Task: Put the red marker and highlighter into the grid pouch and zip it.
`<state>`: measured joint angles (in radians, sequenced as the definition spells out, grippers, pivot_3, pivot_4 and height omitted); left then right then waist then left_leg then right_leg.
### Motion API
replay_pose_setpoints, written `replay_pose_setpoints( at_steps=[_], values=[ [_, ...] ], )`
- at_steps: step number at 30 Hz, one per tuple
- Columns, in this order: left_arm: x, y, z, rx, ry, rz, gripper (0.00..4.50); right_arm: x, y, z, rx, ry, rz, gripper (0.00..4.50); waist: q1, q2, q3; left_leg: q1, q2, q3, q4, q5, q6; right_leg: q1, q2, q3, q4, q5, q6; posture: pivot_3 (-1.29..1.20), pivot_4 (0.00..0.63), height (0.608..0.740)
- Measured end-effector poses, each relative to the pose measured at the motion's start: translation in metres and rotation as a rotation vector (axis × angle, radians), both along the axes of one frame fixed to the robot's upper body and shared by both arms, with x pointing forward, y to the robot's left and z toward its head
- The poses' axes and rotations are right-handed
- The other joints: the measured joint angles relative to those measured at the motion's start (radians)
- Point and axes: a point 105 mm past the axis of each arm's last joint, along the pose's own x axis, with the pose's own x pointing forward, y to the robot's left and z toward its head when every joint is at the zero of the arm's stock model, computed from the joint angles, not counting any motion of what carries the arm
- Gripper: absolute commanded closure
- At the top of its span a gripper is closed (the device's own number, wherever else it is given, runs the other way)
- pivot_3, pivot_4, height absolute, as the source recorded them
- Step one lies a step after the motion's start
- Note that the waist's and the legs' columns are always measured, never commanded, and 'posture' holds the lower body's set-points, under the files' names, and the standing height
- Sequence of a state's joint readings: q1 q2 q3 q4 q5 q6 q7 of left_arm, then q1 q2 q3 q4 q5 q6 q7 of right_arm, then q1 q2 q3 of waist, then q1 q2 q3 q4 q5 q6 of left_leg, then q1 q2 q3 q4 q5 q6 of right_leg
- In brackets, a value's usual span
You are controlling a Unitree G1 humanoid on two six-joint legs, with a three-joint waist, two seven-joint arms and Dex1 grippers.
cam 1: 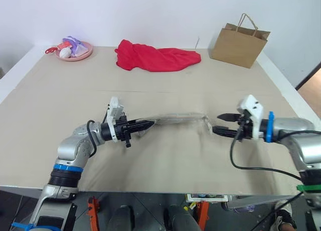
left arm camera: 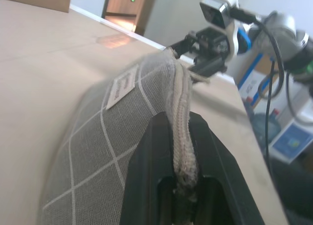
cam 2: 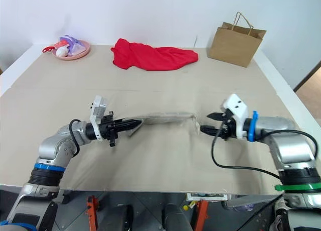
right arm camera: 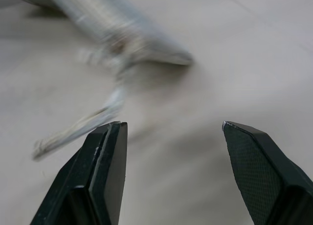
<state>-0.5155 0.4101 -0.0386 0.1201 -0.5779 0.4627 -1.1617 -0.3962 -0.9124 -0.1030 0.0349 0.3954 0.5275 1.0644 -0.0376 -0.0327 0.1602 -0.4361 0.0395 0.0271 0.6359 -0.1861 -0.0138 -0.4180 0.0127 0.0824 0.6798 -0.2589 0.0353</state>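
Observation:
The grey grid pouch (cam 1: pixel 176 119) with white lines is held up off the table, stretched out between my two grippers. My left gripper (cam 1: pixel 149 123) is shut on the pouch's left end, its fingers (left arm camera: pixel 156 151) clamped over the zipper edge (left arm camera: pixel 181 107). My right gripper (cam 1: pixel 220 123) stands open just off the pouch's right end, nothing between its fingers (right arm camera: pixel 105 161). The zipper's cord pull (right arm camera: pixel 78 129) hangs loose in front of them. The red marker and the highlighter are hidden from view.
At the back of the table lie a red cloth (cam 1: pixel 156 58), a brown paper bag (cam 1: pixel 239 43) at the right and a pink plate (cam 1: pixel 74 51) of small toys at the left. The table's front edge (cam 1: pixel 150 190) runs just below my arms.

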Motion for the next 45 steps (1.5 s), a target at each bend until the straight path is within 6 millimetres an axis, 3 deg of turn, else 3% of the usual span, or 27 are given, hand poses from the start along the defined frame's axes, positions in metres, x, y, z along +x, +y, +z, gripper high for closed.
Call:
replay_pose_setpoints(
  at_steps=[6, 12, 15, 17, 20, 21, 23, 25, 28, 30, 32, 35, 38, 41, 45],
  values=[
    [-0.005, -0.022, 0.004, 0.115, -0.228, -0.176, 4.50, -0.019, -0.021, 0.022, 0.094, -0.074, -0.068, 1.03, 0.008, 0.001, 0.000, 0.001, -0.001, 0.000, 0.000, 0.000, 0.000, 0.001, 0.000, 0.000, 0.000, -0.001, 0.003, 0.00, 0.150, 0.740],
    [-0.005, -0.038, -0.020, 0.198, -0.389, -0.279, 4.50, -0.030, -0.018, 0.017, 0.114, -0.071, -0.112, 1.03, 0.006, 0.001, -0.001, 0.003, -0.001, 0.001, 0.000, 0.000, 0.000, 0.003, 0.000, 0.002, 0.000, -0.001, 0.003, 0.00, 0.150, 0.740],
    [-0.004, -0.041, -0.033, 0.263, -0.420, -0.304, 3.38, -0.032, -0.015, 0.015, 0.107, -0.070, -0.112, 0.97, 0.006, 0.001, -0.001, 0.003, -0.002, 0.000, 0.000, 0.000, 0.000, 0.003, 0.000, 0.002, 0.000, -0.001, 0.003, 0.00, 0.150, 0.740],
    [-0.008, -0.040, -0.040, 0.283, -0.348, -0.337, 2.59, -0.032, -0.016, 0.014, 0.104, -0.068, -0.126, 0.97, 0.004, 0.001, 0.000, 0.003, -0.001, 0.000, 0.000, 0.000, 0.000, 0.003, 0.000, 0.002, 0.000, -0.001, 0.004, 0.00, 0.150, 0.740],
    [-0.016, -0.041, -0.031, 0.206, -0.229, -0.343, 1.18, -0.031, -0.016, 0.014, 0.103, -0.069, -0.132, 0.97, 0.004, 0.001, 0.000, 0.002, -0.001, 0.000, 0.000, 0.000, 0.001, 0.002, 0.000, 0.001, 0.000, -0.002, 0.004, 0.00, 0.150, 0.740],
    [-0.015, -0.041, -0.024, 0.168, -0.193, -0.306, 0.95, -0.031, -0.016, 0.014, 0.104, -0.068, -0.134, 0.97, 0.004, 0.001, 0.000, 0.002, -0.001, -0.001, 0.000, 0.000, 0.001, 0.002, 0.000, 0.001, 0.000, -0.002, 0.004, 0.00, 0.150, 0.740],
    [-0.011, -0.037, -0.009, 0.099, -0.117, -0.239, 0.95, -0.030, -0.017, 0.015, 0.103, -0.069, -0.137, 0.97, 0.004, 0.001, 0.000, 0.002, -0.001, -0.001, 0.001, 0.000, 0.001, 0.002, 0.000, 0.000, 0.000, -0.002, 0.004, 0.00, 0.150, 0.740],
    [-0.001, -0.017, 0.014, 0.030, -0.020, -0.110, 0.95, -0.030, -0.018, 0.014, 0.104, -0.070, -0.144, 0.97, 0.000, 0.001, 0.000, 0.004, 0.000, -0.001, 0.000, 0.000, 0.001, 0.003, 0.000, 0.000, 0.001, -0.002, 0.004, 0.00, 0.150, 0.740],
    [0.016, 0.007, 0.028, -0.044, 0.055, 0.078, 0.95, -0.028, -0.020, 0.011, 0.118, -0.062, -0.159, 0.97, -0.003, 0.001, 0.000, 0.008, 0.001, -0.002, 0.000, 0.000, 0.000, 0.008, 0.000, -0.001, 0.000, -0.002, 0.004, 0.00, 0.150, 0.740],
    [0.034, 0.037, 0.040, -0.137, 0.104, 0.293, 0.95, -0.027, -0.022, 0.006, 0.138, -0.062, -0.177, 0.97, -0.006, 0.001, 0.000, 0.010, 0.002, -0.002, 0.000, 0.000, 0.000, 0.010, 0.000, 0.000, 0.000, -0.002, 0.004, 0.00, 0.150, 0.740],
    [0.045, 0.082, 0.043, -0.211, 0.147, 0.530, 0.95, -0.023, -0.029, -0.004, 0.155, -0.061, -0.233, 0.97, -0.010, 0.000, 0.000, 0.012, 0.003, -0.002, 0.000, 0.000, 0.000, 0.011, 0.000, 0.001, 0.000, -0.002, 0.004, 0.00, 0.150, 0.740],
    [0.040, 0.135, 0.017, -0.170, 0.211, 0.780, 0.95, -0.020, -0.040, -0.025, 0.199, -0.035, -0.334, 0.97, -0.011, 0.001, 0.000, 0.013, 0.003, -0.001, -0.002, -0.001, 0.000, 0.011, 0.000, 0.003, 0.000, -0.002, 0.004, 0.00, 0.150, 0.740],
    [0.013, 0.187, -0.039, -0.047, 0.325, 1.041, 0.95, -0.022, -0.035, -0.040, 0.299, -0.007, -0.379, 0.97, -0.010, 0.000, 0.000, 0.013, 0.004, 0.000, -0.002, -0.002, -0.001, 0.010, 0.000, 0.004, 0.000, -0.003, 0.003, 0.00, 0.150, 0.740],
    [-0.001, 0.211, -0.055, 0.001, 0.342, 1.171, 0.95, -0.025, -0.026, -0.045, 0.322, 0.009, -0.363, 0.97, -0.003, -0.001, 0.001, 0.012, 0.004, 0.000, -0.001, -0.001, -0.002, 0.011, -0.001, 0.002, 0.000, -0.003, 0.002, 0.00, 0.150, 0.740],
    [-0.001, 0.217, -0.047, 0.037, 0.288, 1.226, 0.95, -0.018, -0.021, -0.035, 0.321, -0.023, -0.351, 0.97, 0.011, -0.001, 0.001, 0.012, 0.005, 0.004, -0.001, 0.001, 0.000, 0.011, -0.004, 0.001, 0.000, -0.004, -0.003, 0.00, 0.150, 0.740]
  ],
)
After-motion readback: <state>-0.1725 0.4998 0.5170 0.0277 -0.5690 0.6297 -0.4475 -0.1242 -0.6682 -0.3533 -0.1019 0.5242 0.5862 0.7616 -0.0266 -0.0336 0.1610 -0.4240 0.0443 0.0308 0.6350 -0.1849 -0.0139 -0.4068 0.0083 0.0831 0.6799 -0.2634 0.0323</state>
